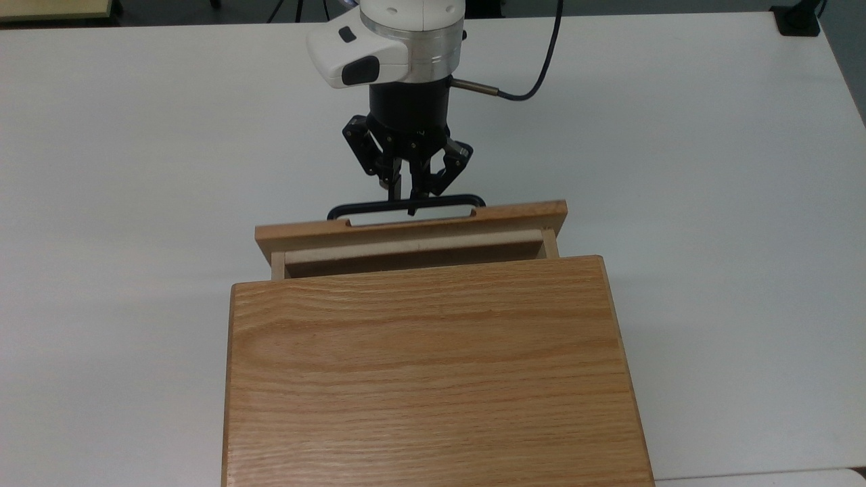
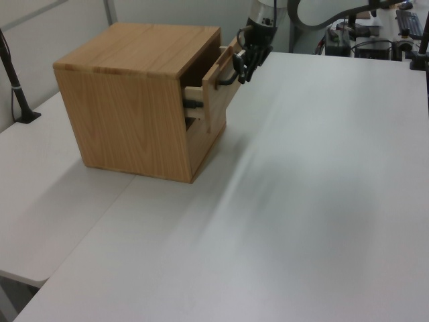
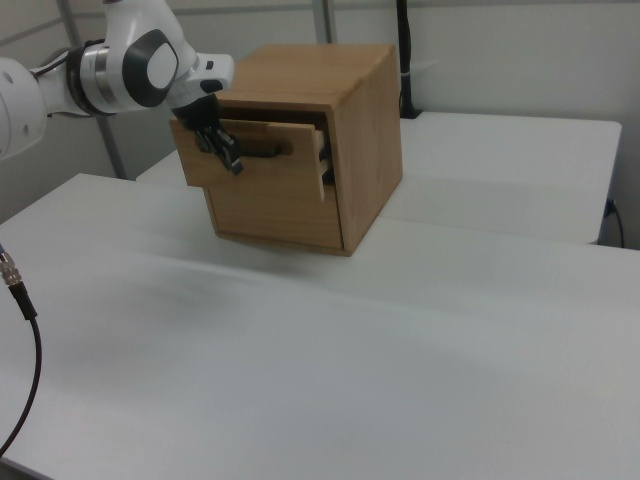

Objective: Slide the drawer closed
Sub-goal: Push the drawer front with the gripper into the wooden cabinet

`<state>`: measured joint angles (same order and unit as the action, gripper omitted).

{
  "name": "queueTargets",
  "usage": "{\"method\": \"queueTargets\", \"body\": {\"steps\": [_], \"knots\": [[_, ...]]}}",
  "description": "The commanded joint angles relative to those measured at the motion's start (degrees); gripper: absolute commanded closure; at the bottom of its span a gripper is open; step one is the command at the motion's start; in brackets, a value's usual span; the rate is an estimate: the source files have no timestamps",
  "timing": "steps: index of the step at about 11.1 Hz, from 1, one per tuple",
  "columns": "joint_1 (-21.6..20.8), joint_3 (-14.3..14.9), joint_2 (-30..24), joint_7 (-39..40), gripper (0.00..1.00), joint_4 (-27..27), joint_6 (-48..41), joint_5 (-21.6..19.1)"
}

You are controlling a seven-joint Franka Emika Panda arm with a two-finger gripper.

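Top view: white table (image 1: 710, 203) (matte)

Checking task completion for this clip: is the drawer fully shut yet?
Not yet. The drawer is slightly open: a strip of its interior shows between its front panel and the cabinet, with the gripper at the handle.

One wooden cabinet (image 1: 429, 368) stands on one white worktop (image 1: 710, 203). It holds one drawer (image 1: 413, 230), which carries one thin black bar handle (image 1: 406, 203) on its front panel. One robot arm (image 1: 406, 47) reaches in, ending in one gripper (image 1: 410, 196) with two black fingers (image 1: 396, 182). One dark cable (image 1: 534, 81) loops from the arm's wrist. In the left view, one black post (image 2: 15, 80) rises at the worktop's edge beside the cabinet.
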<state>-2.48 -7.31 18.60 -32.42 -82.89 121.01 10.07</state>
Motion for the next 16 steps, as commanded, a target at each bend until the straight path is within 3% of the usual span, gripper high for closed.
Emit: {"method": "queueTargets", "body": {"steps": [1,9,13,15,16], "knots": [[-1.39,0.37,3.2,-8.95,0.77,2.91,6.68,6.34],[-1.74,0.81,4.61,-22.51,0.73,3.0,11.97,14.34],[-1.21,0.55,1.64,-22.53,0.73,1.08,11.27,14.54],[-1.56,0.2,-3.02,-16.12,0.73,-5.07,6.03,11.74],[-1.65,0.11,-4.61,-14.44,0.73,-5.27,1.29,8.77]]}}
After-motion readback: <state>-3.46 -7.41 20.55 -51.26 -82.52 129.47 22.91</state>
